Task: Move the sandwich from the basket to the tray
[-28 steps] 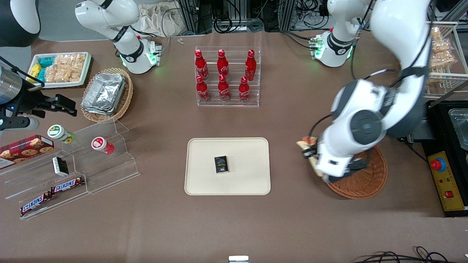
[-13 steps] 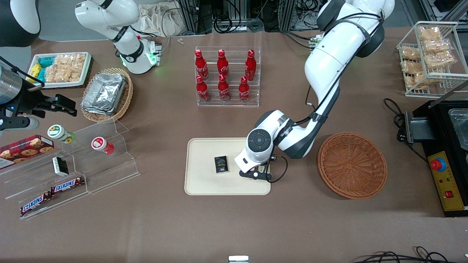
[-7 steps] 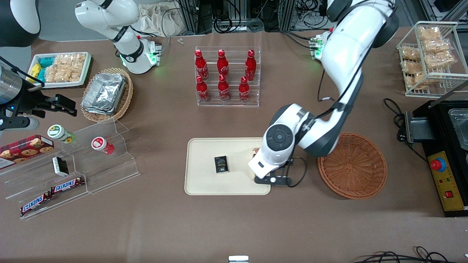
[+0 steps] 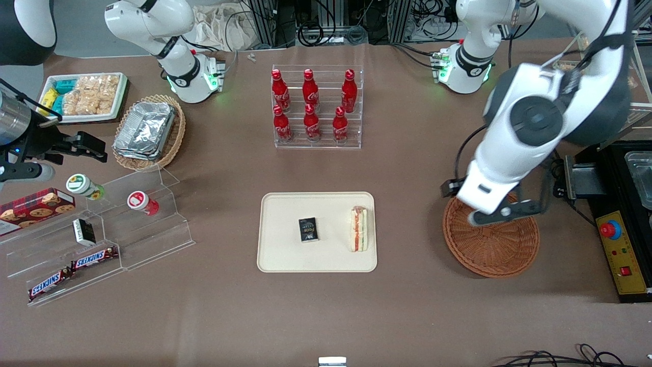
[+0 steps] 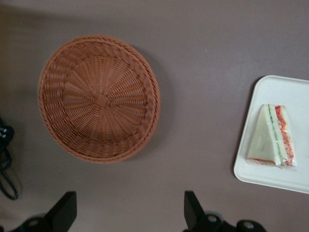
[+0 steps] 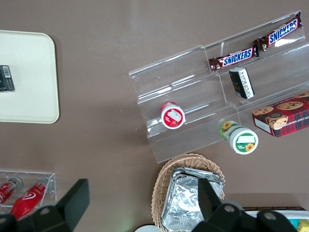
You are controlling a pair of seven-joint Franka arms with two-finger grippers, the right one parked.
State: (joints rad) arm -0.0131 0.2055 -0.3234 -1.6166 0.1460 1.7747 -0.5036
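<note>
Sandwich [image 4: 359,229] is on my tray [image 4: 285,255], lying flat near the tray edge that faces the basket [image 4: 491,252]. From the wrist camera I see the sandwich [image 5: 271,136] as a wrapped wedge with its red and green layers showing, fully inside the tray [image 5: 263,175] rim. A small black packet [image 4: 308,229] sits beside it on the same tray, closer to the middle, and the two are apart.

Next to the tray, toward the working arm's end of the table, the basket holds nothing that I can see; the wrist camera looks straight into the basket [image 5: 99,98] and shows bare weave.

My gripper [image 4: 501,214] hangs above the basket, over the part of its rim farther from the front camera, well clear of the sandwich. Its two fingers [image 5: 65,211] are spread wide with nothing between them.

Farther from the front camera than the tray, a clear rack of red bottles [image 4: 311,107] stands upright. Toward the parked arm's end I can see a clear stepped stand [image 4: 109,229] with snack bars [image 4: 71,270] and two small jars [image 4: 142,202].
</note>
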